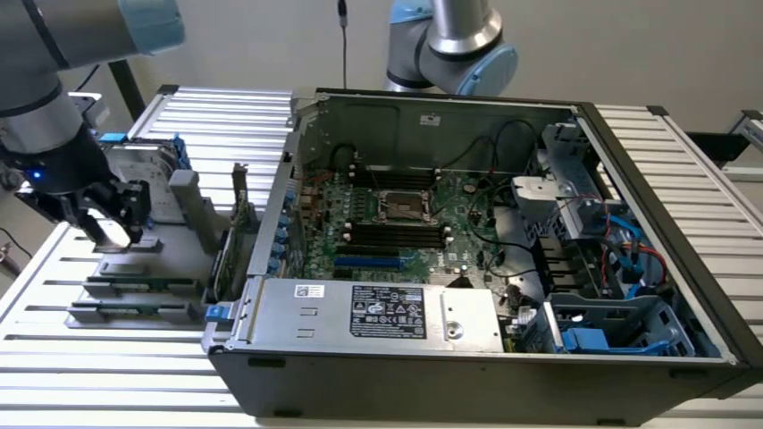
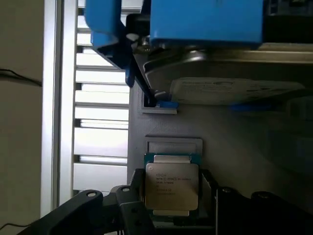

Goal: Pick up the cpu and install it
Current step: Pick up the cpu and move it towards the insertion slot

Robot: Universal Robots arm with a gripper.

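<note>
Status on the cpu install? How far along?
Done: the gripper is just above the grey fixture, on the exterior view's left of the open case. In hand: the cpu is held in the gripper, lifted off the fixture. Left: the install itself, since the motherboard socket inside the case looks empty.

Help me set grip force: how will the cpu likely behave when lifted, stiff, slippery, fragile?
The cpu is a flat metal-topped square on a thin green board, so probably rigid and light. Its smooth silver lid may be slippery. The thin board rim looks likely to chip under hard squeezing.
</note>
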